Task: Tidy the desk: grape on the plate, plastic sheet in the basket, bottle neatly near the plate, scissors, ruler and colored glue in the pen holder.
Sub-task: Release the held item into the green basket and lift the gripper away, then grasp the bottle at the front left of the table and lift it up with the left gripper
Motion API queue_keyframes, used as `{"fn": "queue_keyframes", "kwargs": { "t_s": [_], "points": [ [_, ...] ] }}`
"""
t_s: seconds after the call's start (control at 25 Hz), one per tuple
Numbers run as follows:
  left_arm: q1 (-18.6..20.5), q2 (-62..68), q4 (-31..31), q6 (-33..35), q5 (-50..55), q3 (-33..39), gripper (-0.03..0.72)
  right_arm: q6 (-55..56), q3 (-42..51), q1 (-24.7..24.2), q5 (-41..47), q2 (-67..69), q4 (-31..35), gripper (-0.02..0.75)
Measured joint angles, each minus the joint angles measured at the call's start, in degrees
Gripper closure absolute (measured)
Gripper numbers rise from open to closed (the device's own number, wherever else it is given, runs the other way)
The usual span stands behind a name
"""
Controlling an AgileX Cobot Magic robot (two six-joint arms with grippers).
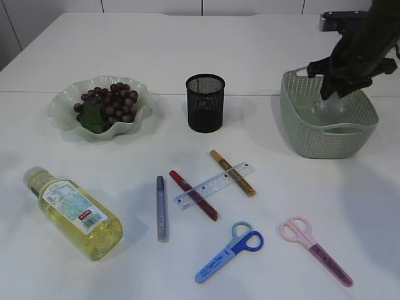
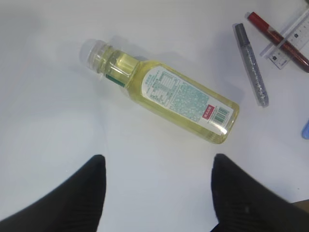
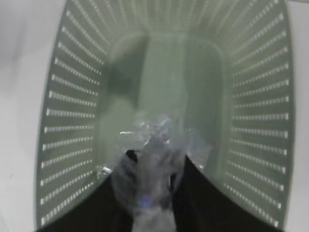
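Hanging over the green basket [image 3: 72, 121], the right gripper [image 3: 152, 188] is showing crumpled plastic sheet [image 3: 154, 140] between narrowly parted fingers [image 3: 198, 193]; whether it is gripping or releasing cannot be told. The film is inside the basket, clear of the basket's rim. The left gripper [image 2: 157, 193], fingers wide and empty, is hovering above the bottle [image 2: 164, 92] lying on the table [image 1: 350, 206]. Open room is lying around the bottle, while the ruler [image 1: 214, 185] and glue sticks are crowding mid-table.
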Motion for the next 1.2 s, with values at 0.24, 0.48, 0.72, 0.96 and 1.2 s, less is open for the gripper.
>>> {"fn": "queue_keyframes", "kwargs": {
  "t_s": [0.24,0.48,0.72,0.96,1.2],
  "points": [
    [0.0,0.0,-1.8,0.0,0.5,0.0,0.19,1.7,-1.9,0.0,2.3,0.8,-0.1,0.136],
    [0.0,0.0,-1.8,0.0,0.5,0.0,0.19,1.8,-4.7,0.0,11.3,-1.0,0.4,0.144],
    [0.0,0.0,-2.0,0.0,-0.5,0.0,0.19,1.9,-4.6,0.0,16.6,-8.3,2.0,0.168],
    [0.0,0.0,-2.0,0.0,-2.5,0.0,0.19,1.9,3.2,0.0,17.5,-17.6,2.2,0.172],
    [0.0,0.0,-2.6,0.0,-3.4,0.0,0.19,1.9,18.5,0.0,15.7,-27.6,2.2,0.173]
  ]
}}
